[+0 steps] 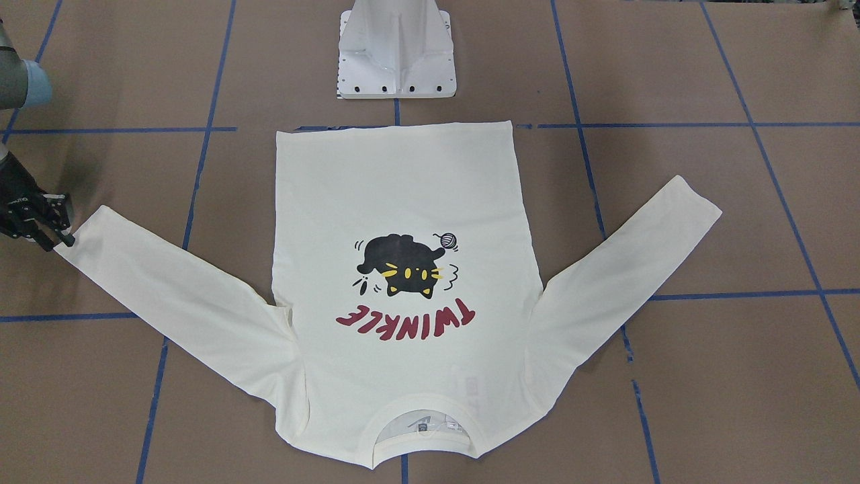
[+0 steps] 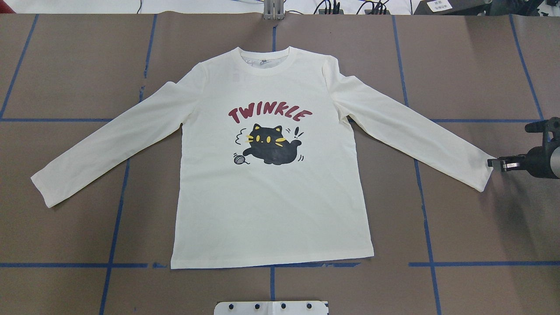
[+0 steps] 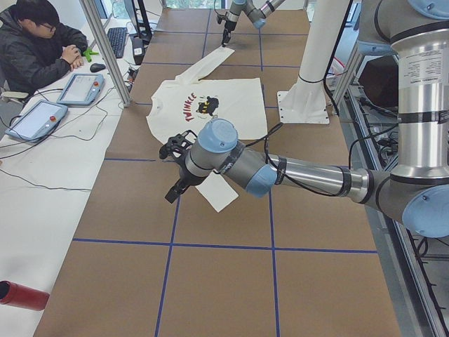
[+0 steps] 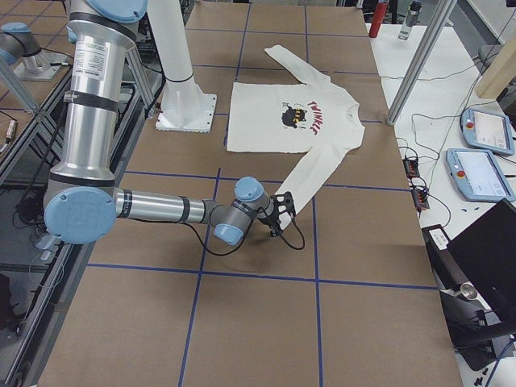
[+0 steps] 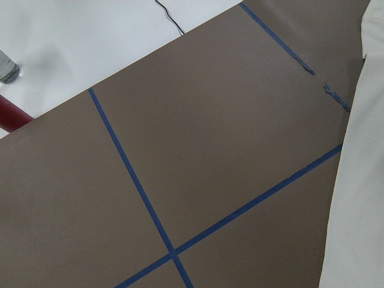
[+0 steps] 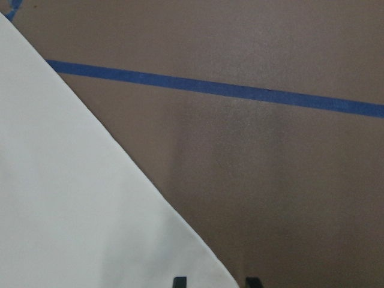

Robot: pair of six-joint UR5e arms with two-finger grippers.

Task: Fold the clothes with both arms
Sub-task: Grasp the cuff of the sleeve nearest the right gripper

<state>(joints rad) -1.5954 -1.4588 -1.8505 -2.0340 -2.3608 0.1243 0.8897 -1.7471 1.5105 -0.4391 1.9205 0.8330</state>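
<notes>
- Bare table [image 2: 459,210] on every side of the shirt [image 2: 271,197], which is spread flat and print-up at the middle. Hem toward the white base mount [image 1: 396,54], collar toward the far edge, both sleeves angled outward.
- At the cuff of the sleeve on the robot's right: right gripper [image 2: 491,162], low over the paper, just at the cuff's edge.
- Jaws spread, going by the right wrist view: two black fingertips [image 6: 179,282] set apart, one over the cloth's edge, the other over bare paper.
- Cut off there by the bottom of the frame, so no telling whether they touch the cloth.
- Left gripper [image 3: 174,191] seen only from the table's left end, near the other cuff and out of frame overhead and in front. Jaws impossible to judge.
- Left wrist view: paper, blue tape [image 5: 138,192], part of the side bench with things on it, and a strip of sleeve along the right edge.
- Only from the left end: a seated person [image 3: 38,49] at the side bench.
</notes>
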